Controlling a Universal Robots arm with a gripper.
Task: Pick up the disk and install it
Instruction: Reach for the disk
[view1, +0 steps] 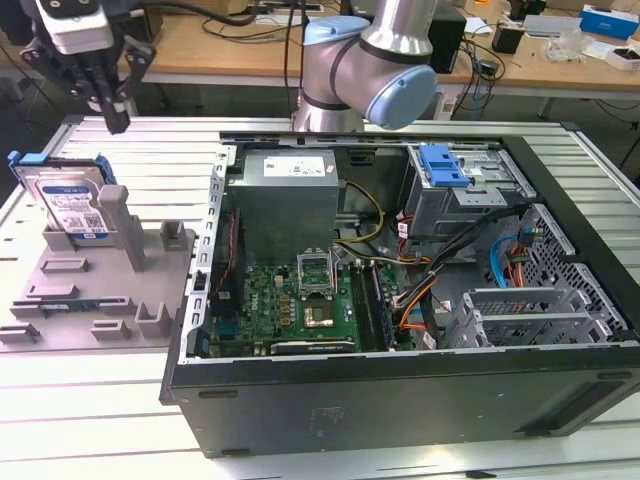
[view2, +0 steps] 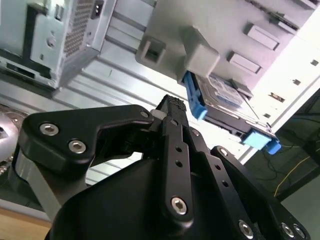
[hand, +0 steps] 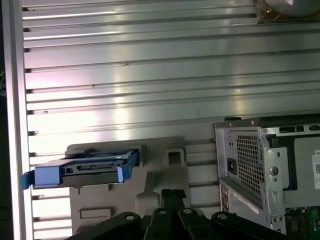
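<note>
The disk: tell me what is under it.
The disk stands on edge in a grey holder, which lies on the slatted metal table. Its lower edge sits behind the holder's uprights, so the seat beneath it is hidden.

At the exterior view's left, fixture (view1: 100, 290) on the table (view1: 150, 150), disk (view1: 70, 200) upright in it; computer case (view1: 400, 390) beside it on that view's right; gripper (view1: 116, 122) above the disk, seemingly apart.
</note>
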